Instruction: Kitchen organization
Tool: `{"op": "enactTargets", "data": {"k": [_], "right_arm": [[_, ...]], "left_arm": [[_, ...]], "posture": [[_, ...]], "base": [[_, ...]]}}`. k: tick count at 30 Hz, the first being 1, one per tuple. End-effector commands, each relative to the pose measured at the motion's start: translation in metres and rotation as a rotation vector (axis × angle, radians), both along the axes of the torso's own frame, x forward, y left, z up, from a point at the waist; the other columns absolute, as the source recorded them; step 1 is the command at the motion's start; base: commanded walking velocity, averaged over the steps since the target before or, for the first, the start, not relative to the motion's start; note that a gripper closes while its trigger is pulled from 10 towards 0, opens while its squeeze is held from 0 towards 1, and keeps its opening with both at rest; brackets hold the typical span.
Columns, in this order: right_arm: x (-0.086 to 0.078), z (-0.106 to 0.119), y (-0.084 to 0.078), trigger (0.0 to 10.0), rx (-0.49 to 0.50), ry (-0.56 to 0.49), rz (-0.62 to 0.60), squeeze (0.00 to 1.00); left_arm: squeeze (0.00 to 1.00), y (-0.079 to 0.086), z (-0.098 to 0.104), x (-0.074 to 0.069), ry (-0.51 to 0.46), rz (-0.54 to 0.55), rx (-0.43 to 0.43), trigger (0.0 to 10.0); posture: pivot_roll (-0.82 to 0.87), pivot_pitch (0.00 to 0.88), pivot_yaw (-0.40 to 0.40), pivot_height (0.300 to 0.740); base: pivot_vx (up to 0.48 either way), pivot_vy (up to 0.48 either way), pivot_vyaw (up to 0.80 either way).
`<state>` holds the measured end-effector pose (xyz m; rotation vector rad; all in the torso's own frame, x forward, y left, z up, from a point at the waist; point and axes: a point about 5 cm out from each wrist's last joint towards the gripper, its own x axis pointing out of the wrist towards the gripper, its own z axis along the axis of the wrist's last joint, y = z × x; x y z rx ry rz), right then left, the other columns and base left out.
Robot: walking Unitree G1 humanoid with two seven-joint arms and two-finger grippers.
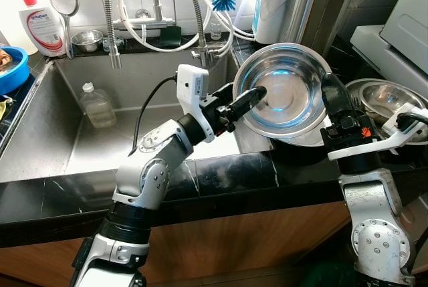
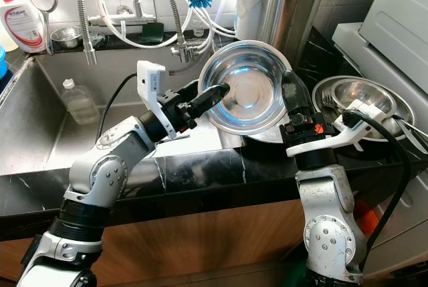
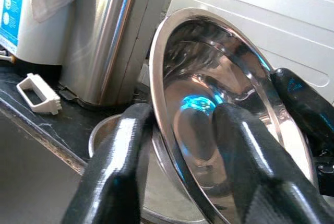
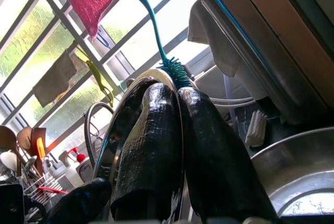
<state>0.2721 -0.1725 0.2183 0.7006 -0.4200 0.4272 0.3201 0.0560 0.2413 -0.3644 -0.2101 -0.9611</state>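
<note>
Mid-job I'd say: left gripper (image 1: pixel 257 93) is open around, and right gripper (image 1: pixel 332 87) pinches, the steel bowl's (image 1: pixel 287 96) rim, tilted above the worktop's (image 1: pixel 221 173) right end, not yet put away.

Two silver jointed arms with round screw-studded joint housings. Left pincer (image 1: pixel 257 93): long black fingers, white wrist camera box, black cable. Right pincer (image 1: pixel 333 93): black fingers, white bracket, small orange marking.
</note>
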Motion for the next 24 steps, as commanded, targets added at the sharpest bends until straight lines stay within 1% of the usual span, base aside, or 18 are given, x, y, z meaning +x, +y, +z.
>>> {"op": "enactTargets", "data": {"k": [1, 20, 21, 22, 24], "right_arm": [[-0.0014, 0.0054, 0.0006, 10.0, -0.021, -0.023, -0.013, 0.00], [0.0008, 0.0038, -0.0013, 10.0, -0.025, -0.016, -0.036, 0.00], [0.0011, 0.0037, -0.0013, 10.0, -0.023, -0.015, -0.037, 0.33], [0.0012, 0.0038, -0.0014, 10.0, -0.018, -0.013, -0.038, 1.00], [0.0011, 0.0041, -0.0012, 10.0, -0.015, -0.016, -0.035, 1.00]], "left_arm": [[0.00, -0.0011, 0.0054, -0.0011, -0.035, 0.004, -0.008, 0.0], [0.00, 0.0014, 0.0074, 0.0022, -0.025, 0.033, -0.038, 0.0], [0.00, 0.0016, 0.0074, 0.0025, -0.024, 0.035, -0.038, 0.0], [0.00, 0.0016, 0.0075, 0.0025, -0.024, 0.036, -0.040, 0.0], [0.00, 0.0017, 0.0075, 0.0026, -0.023, 0.037, -0.043, 0.0]], "posture": [[0.03, 0.045, -0.023, 0.740], [0.03, 0.040, -0.021, 0.740], [0.03, 0.040, -0.021, 0.740], [0.03, 0.040, -0.021, 0.740], [0.03, 0.038, -0.020, 0.740]], "base": [[0.000, 0.000, 0.00], [0.000, 0.000, 0.00], [0.000, 0.000, 0.00], [0.000, 0.000, 0.00], [0.000, 0.000, 0.00]]}}
